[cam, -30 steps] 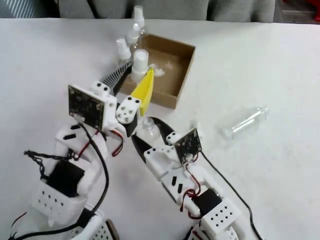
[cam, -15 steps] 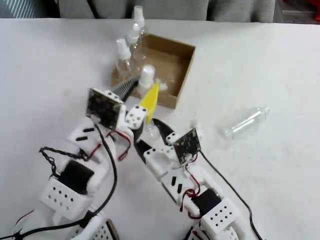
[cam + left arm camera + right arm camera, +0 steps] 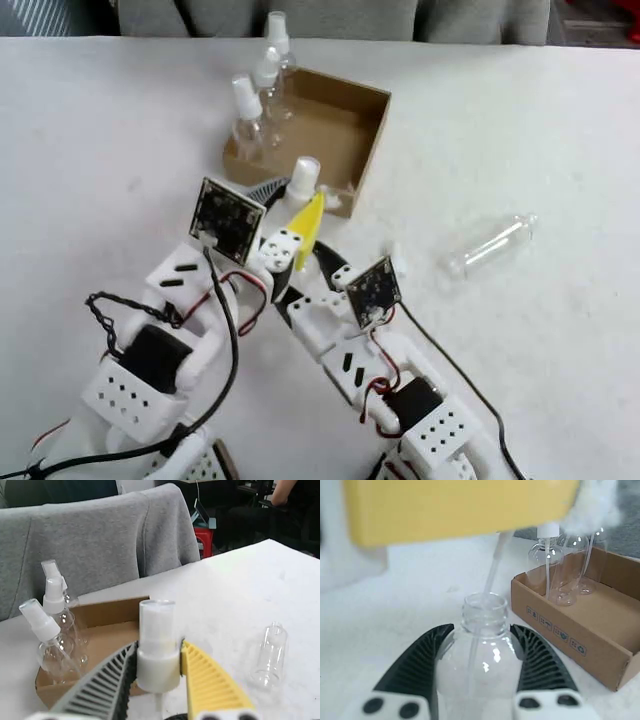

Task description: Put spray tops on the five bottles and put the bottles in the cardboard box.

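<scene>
— At the left side of the cardboard box [image 3: 332, 128], what stands there?

— I see three bottles [image 3: 246, 125], each with a spray top on. They stand up inside the box, close together by that wall. I think those three are done.

— And in the middle, just in front of the box?

— That is me. My left gripper [image 3: 159, 660] is pinched tight on a white spray top [image 3: 156, 622], one finger on each side. The top is up in the air with its thin tube [image 3: 492, 570] pointing down.

— What is under it?

— An open bottle [image 3: 479, 680], standing up. My right gripper [image 3: 481, 630] hugs it from both sides, so it is clamped on that bottle. The tube looks like it goes down into the neck, but the top does not sit on the neck yet. I think this is bottle number four. It needs its top pushed on, and then a ride into the box.

— And far to the right?

— One more, the lying bottle [image 3: 492, 244], is on its side on the table [image 3: 560, 120]. It is well apart from the box and from me, and it has no top. That makes five. This last one is not started, so it needs a top and a place in the box too.
</scene>
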`<state>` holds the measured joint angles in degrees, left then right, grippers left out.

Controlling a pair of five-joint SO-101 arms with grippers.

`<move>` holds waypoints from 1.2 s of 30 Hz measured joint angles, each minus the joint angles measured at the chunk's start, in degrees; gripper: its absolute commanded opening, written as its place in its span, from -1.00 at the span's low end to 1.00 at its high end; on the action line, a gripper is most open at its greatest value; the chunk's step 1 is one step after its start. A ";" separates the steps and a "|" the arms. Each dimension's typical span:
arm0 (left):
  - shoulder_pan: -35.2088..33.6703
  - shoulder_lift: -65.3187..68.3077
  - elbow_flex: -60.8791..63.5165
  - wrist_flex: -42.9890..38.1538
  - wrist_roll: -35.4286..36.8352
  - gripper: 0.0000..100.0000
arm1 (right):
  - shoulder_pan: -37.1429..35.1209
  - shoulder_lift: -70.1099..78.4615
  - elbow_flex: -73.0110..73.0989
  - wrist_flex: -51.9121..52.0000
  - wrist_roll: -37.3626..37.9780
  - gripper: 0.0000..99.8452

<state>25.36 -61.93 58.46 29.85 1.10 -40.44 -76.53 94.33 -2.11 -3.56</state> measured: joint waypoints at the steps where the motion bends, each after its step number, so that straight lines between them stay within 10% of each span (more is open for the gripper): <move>1: 0.00 0.00 0.00 0.88 0.00 -0.44 | 0.00 0.00 0.00 0.00 0.00 -0.97; 21: -2.37 -27.16 9.93 9.58 -0.26 -0.40 | 0.53 -0.18 -0.09 0.00 0.00 -0.97; 29: -7.21 -37.80 16.18 9.58 -0.26 -0.98 | 5.54 -0.18 -0.09 0.00 0.00 -0.97; 36: -8.09 -41.41 20.04 10.64 -0.26 -0.92 | 10.90 -0.09 -1.67 0.00 0.00 -0.97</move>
<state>17.27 -103.34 78.51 40.48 0.84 -29.54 -76.62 92.66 -2.11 -3.56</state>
